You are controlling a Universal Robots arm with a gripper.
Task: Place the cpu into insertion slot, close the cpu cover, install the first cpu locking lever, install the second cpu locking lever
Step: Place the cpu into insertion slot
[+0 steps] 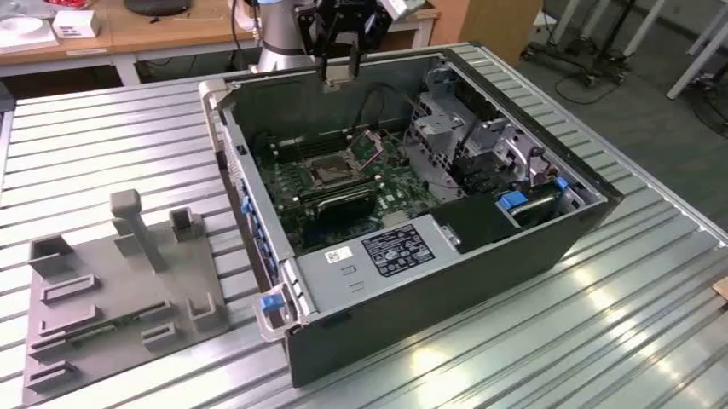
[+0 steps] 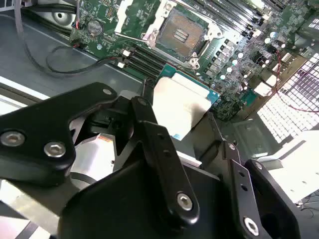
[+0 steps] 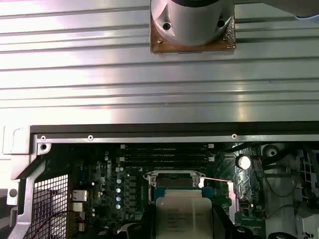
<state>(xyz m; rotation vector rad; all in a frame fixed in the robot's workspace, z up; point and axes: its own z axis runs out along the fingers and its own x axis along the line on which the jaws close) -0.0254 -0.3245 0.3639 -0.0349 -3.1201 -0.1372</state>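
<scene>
Tool point(image 1: 339, 70): closed on the cpu point(image 1: 338, 83), which is pinched by two opposite edges between the black fingers point(image 2: 158, 149). The chip is carried high, near the upper rim of the open computer case point(image 1: 455, 281).

Key relation: the socket point(image 1: 330, 172) is seen well below the tool on the green board point(image 1: 393, 200), apart from the chip, toward the middle of the case. No contact is seen.

Cpu: a thin square with a pale silver-grey face and a green rim. No long axis is noted. Its edges are judged roughly parallel to the socket frame in the first wrist view.

The cpu cover point(image 1: 366, 146) appears to be tipped up beside the socket. The case is carried on a ribbed metal worktop point(image 1: 114, 162).
</scene>
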